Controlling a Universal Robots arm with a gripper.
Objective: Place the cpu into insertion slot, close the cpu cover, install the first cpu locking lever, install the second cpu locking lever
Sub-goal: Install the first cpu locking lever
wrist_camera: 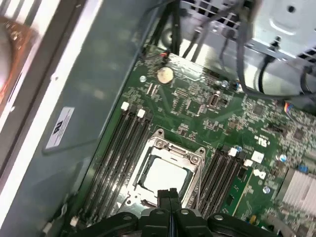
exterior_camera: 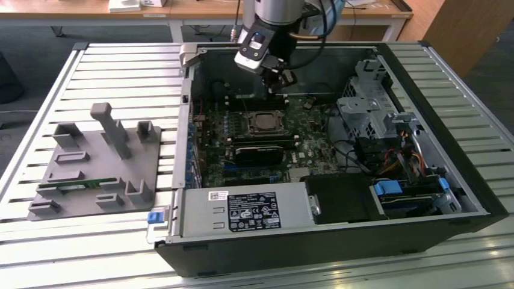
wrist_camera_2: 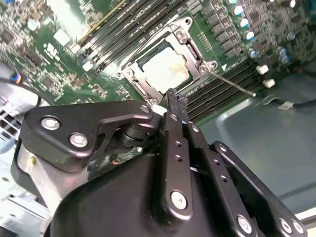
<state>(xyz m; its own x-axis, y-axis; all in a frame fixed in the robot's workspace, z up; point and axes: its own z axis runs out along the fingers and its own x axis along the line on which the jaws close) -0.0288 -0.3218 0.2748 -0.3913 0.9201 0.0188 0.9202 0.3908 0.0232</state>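
The tool [wrist_camera: 168, 195], fingers pressed together on nothing, is hovering near the cpu [wrist_camera: 165, 174], which is sitting in the insertion slot [exterior_camera: 248, 123] at the exterior view's centre and is probably light, stiff and fragile, best taken by its edges.

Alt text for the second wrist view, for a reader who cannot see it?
The gripper, fingers shut and empty, hangs close by the seated cpu, whose silver top shows through the cpu cover framing it. A thin metal lever juts out beside the cover, with long black memory slots on the green board.
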